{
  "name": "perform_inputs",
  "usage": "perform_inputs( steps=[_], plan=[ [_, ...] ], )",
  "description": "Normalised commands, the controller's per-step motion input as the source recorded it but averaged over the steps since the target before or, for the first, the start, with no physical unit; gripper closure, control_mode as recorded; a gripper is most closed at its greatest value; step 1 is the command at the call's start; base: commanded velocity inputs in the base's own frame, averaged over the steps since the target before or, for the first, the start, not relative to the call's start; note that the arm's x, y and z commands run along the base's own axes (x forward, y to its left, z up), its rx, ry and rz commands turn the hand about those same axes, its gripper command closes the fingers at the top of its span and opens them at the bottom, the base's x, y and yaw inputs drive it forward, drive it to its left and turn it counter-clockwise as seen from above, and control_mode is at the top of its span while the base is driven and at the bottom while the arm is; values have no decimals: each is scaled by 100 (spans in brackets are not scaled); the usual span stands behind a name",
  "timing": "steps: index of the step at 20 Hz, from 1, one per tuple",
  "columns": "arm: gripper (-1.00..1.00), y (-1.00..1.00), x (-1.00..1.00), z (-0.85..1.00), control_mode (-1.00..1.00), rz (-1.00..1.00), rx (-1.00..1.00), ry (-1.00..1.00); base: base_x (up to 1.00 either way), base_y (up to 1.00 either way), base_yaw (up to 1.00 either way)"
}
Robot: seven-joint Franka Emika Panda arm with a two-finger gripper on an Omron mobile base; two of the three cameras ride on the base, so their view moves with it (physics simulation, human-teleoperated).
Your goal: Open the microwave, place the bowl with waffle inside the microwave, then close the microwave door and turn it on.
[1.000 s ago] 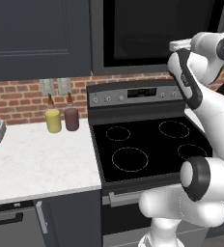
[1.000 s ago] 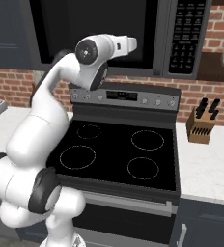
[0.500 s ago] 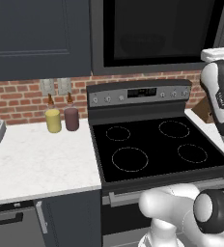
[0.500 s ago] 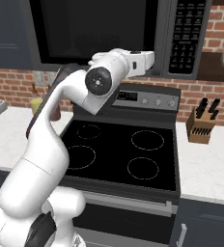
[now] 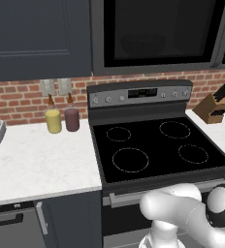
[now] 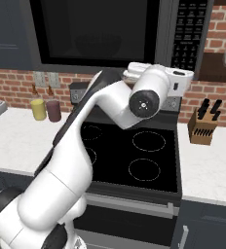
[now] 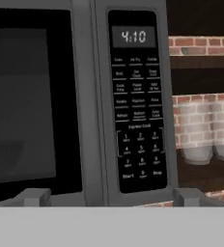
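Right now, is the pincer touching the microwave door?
Apart. In the hand view the open pincer faces the closed microwave door and keypad, and both fingertips stand short of them.

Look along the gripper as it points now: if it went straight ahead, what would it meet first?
Most likely the microwave. The open gripper faces its front, about where the microwave door borders the keypad panel. Nothing shows in between, though the depth is hard to judge, so which of the two it meets first is uncertain.

Glossy white rounded arm (image 6: 85, 146), dark grey joint discs, grey fingers (image 7: 34, 197).
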Motion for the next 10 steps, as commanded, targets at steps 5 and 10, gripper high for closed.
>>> perform_inputs(
  steps=[5, 10],
  plan=[
    [-100, -84, 0, -44, -100, 0, 14, 0, 0, 0, 0],
    [-100, -57, 0, -31, -100, 0, 9, 0, 0, 0, 0]
  ],
)
